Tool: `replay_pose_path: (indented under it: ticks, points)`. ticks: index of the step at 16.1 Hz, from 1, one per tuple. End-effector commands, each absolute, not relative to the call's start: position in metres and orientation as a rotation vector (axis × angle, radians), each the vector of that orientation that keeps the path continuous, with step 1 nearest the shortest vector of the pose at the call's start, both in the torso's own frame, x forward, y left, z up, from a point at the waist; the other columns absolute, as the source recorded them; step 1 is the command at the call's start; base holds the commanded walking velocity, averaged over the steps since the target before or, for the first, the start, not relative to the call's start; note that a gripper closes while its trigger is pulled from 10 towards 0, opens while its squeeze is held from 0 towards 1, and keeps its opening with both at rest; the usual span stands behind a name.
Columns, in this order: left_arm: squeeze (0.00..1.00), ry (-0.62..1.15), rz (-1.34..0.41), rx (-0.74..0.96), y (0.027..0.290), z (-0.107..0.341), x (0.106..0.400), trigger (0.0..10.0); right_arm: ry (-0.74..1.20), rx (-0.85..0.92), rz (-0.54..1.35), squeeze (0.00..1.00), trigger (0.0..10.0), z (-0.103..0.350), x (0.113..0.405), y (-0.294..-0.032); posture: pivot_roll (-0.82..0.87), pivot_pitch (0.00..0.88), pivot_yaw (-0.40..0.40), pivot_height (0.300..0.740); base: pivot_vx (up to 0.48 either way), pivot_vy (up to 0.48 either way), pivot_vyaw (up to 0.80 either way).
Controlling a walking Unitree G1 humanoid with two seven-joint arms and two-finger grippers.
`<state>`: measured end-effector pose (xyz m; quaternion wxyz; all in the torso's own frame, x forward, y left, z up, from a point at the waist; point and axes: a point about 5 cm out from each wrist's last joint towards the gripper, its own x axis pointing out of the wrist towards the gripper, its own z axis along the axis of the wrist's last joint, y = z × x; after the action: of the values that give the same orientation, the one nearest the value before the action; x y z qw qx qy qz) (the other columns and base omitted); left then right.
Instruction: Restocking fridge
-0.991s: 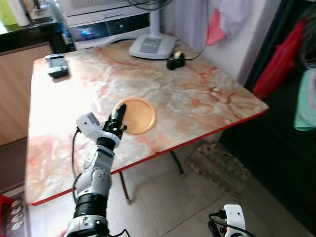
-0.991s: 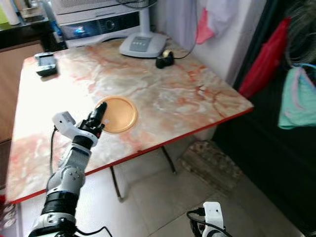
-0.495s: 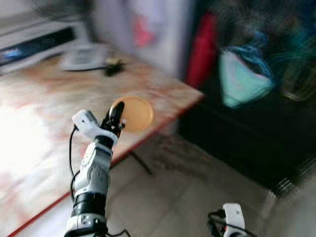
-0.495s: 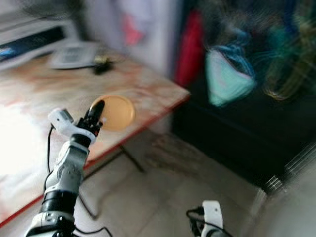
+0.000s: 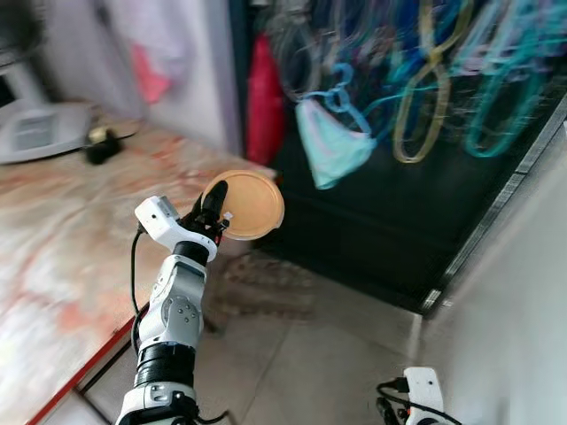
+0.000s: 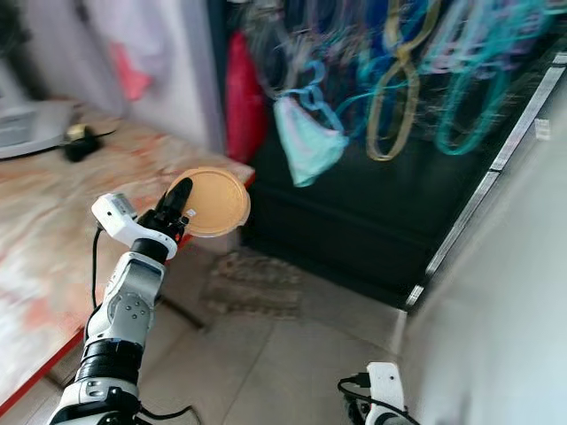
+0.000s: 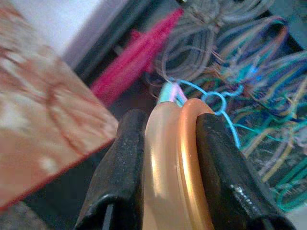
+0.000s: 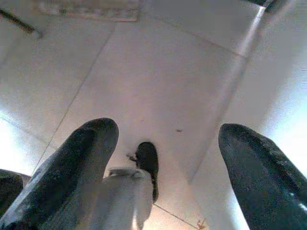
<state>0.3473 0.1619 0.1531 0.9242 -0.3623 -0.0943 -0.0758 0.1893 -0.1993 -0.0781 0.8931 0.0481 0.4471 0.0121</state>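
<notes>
Beside marble table (image 5: pixel 62 221), left tool (image 5: pixel 215 205) grips orange plate (image 5: pixel 252 204).

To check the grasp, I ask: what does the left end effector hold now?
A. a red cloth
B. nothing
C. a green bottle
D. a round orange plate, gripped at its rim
D: the left end effector has its two black fingers closed on the rim of the orange plate, raised off the table.
</notes>
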Motion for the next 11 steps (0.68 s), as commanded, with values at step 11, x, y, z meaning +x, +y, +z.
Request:
replay_pose_path:
  ticks: [11]
  points:
    - [0.0, -0.175, -0.187, -0.721, 0.1595, 0.1537, 0.3478, 10.0, 0.934, 0.105, 0.041, 0.0, 10.0, -0.0787, 0.19, -0.1944, -0.02, 0.009, 0.027, 0.74, 0.0, 0.075, -0.59]
